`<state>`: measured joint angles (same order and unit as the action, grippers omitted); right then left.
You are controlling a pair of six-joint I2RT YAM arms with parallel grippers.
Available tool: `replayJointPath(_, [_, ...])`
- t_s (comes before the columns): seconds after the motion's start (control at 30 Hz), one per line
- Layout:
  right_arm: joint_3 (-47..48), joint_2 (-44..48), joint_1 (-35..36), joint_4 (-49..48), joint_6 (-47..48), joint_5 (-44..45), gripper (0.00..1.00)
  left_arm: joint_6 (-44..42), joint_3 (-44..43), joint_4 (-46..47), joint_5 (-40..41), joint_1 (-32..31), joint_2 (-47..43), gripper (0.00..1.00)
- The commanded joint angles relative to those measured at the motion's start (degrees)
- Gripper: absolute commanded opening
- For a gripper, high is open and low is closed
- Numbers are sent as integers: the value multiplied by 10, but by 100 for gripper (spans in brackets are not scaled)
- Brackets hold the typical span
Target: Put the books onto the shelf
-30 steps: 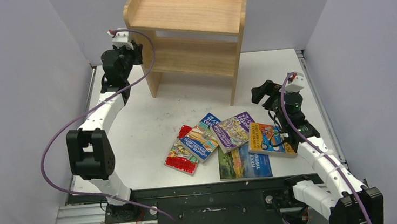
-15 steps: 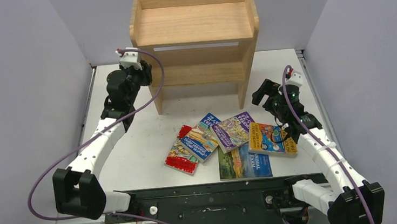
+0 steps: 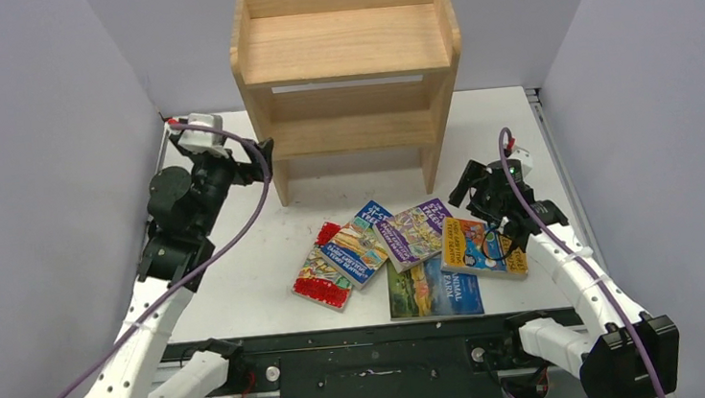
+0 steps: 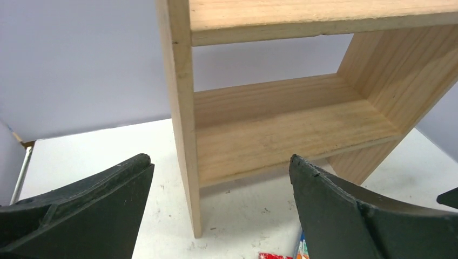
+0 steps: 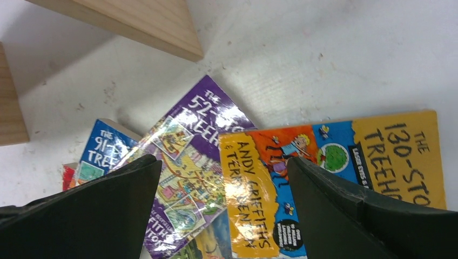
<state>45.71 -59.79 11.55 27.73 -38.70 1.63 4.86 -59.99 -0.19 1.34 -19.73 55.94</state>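
The wooden shelf (image 3: 346,55) stands upright at the back of the table; both of its boards are bare. Several books lie overlapping in front of it: red-bordered (image 3: 322,277), blue (image 3: 360,242), purple (image 3: 417,232), yellow-orange (image 3: 478,246) and Animal Farm (image 3: 434,293). My left gripper (image 3: 260,159) is open beside the shelf's left leg, a little apart from it. In the left wrist view the shelf (image 4: 286,124) fills the space beyond the left gripper (image 4: 219,162). My right gripper (image 3: 471,189) hangs open above the yellow-orange book (image 5: 378,151) and the purple book (image 5: 189,135), holding nothing.
The white table (image 3: 238,257) is boxed in by grey walls on the left, right and back. A metal rail (image 3: 538,106) runs along its right edge. The shelf's right leg (image 5: 140,21) stands just behind the book heap.
The shelf went from turned askew to square and upright. My left gripper opened off its left side and drew back toward me. My right gripper sank slightly toward the books.
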Motion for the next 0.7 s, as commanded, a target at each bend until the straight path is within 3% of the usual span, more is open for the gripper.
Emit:
replayJointPath(0.0, [-13,10,-4,37,-19,24,90,33,13,-94,30,-1,-60,96])
replayJointPath(0.17, [-35,12,10,5,-11,-59,90,100,28,-220,31,-1,-104,96])
replayJointPath(0.37, [-73,15,132,-46,-111,-39,90,169,107,-308,5,-2,-188,96])
replayJointPath(0.5, [-74,-5,193,-23,-139,40,90,247,161,-313,-36,-4,-222,96])
replayJointPath(0.67, [-31,-4,185,137,-224,236,90,310,188,-327,-72,-15,-217,96])
